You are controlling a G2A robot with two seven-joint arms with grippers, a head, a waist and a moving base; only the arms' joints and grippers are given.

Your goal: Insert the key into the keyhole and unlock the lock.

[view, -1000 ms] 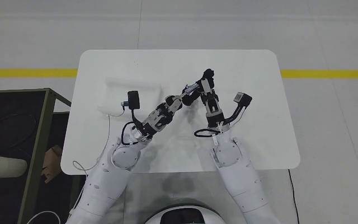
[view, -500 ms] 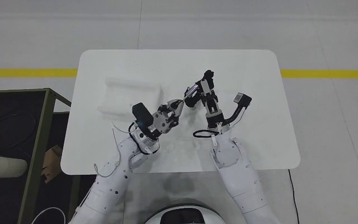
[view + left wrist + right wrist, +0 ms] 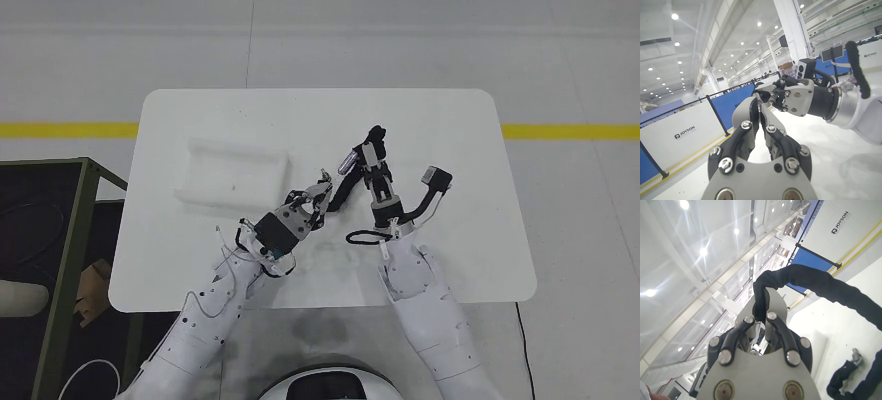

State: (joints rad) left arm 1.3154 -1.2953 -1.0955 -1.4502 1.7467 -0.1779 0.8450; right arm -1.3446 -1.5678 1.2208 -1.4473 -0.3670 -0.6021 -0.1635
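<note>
My left gripper is shut on a thin metal key that points at the right gripper just beyond it. Whether the key's tip touches the lock there I cannot tell. The lock is a black fabric-sleeved cable with a metal end piece. My right gripper is shut on the sleeve. In the top view the left gripper sits at mid-table, just below and left of the right gripper and the dark lock.
A white foam tray lies on the white table to the left of both grippers. A dark cart stands off the table's left edge. The table's right and far parts are bare.
The left gripper has stayed close to the lock and its wrist has rolled over. The right gripper with the lock has barely shifted.
</note>
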